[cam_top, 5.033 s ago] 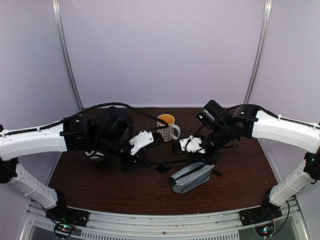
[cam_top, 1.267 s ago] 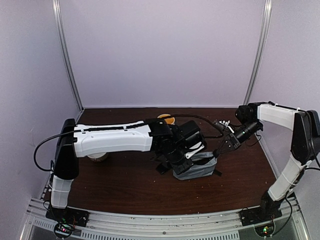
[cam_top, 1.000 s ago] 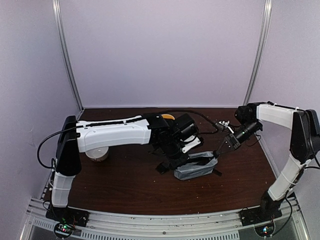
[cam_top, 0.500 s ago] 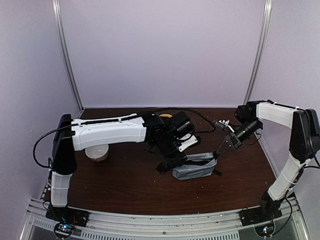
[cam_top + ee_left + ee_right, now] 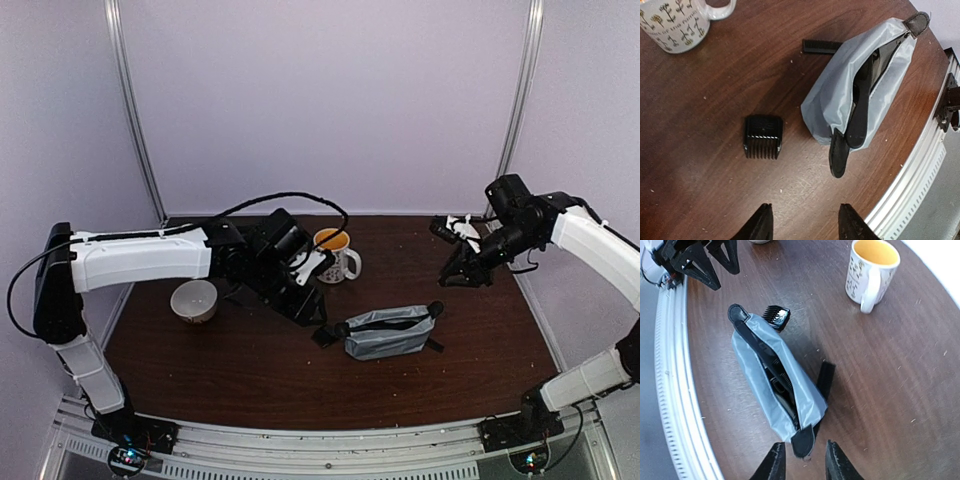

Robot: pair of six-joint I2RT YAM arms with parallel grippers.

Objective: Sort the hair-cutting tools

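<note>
You're clear of the pouch [image 5: 830, 100] now, left claw [image 5: 805, 210] wide, right claw [image 5: 804, 445] narrow, both empty, while the block [image 5: 762, 136] and comb [image 5: 820, 46] ahead of the left claw still wait.

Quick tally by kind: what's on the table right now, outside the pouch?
Mug: 1
Bowl: 1
Grey pouch: 1 (open; dark tools inside, number unclear, not counted)
Black comb: 1
Black toothed block: 1
Total: 5
</note>
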